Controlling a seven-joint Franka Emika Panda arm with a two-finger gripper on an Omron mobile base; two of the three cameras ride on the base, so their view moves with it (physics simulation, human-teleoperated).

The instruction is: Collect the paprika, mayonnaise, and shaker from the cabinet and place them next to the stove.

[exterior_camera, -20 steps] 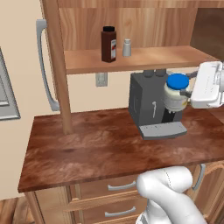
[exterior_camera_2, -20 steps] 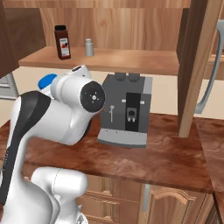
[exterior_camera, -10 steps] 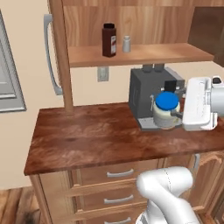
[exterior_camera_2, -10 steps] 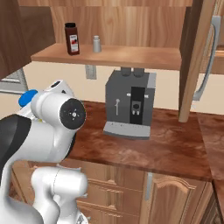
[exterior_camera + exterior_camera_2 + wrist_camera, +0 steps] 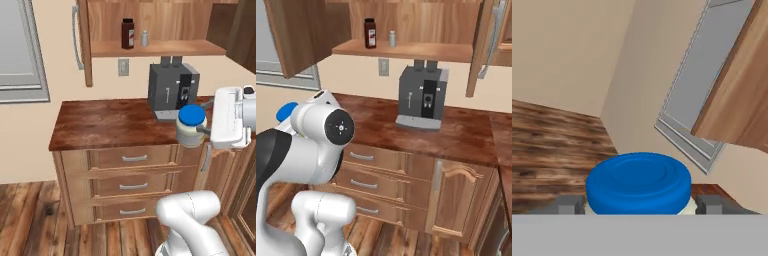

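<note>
The mayonnaise has been carried lower, off the counter edge, clamped in the gripper; paprika and shaker are left shelved.

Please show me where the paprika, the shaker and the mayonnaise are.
paprika (image 5: 128,33), left base view, on the bottle's label.
shaker (image 5: 144,38), left base view, on its body.
mayonnaise (image 5: 192,115), left base view, on its blue lid.

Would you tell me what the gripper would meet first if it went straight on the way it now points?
The gripper holds the mayonnaise between its fingers. Past the jar, the hand view looks out at the beige wall above wooden flooring, so probably the wall, though depth is unclear.
</note>
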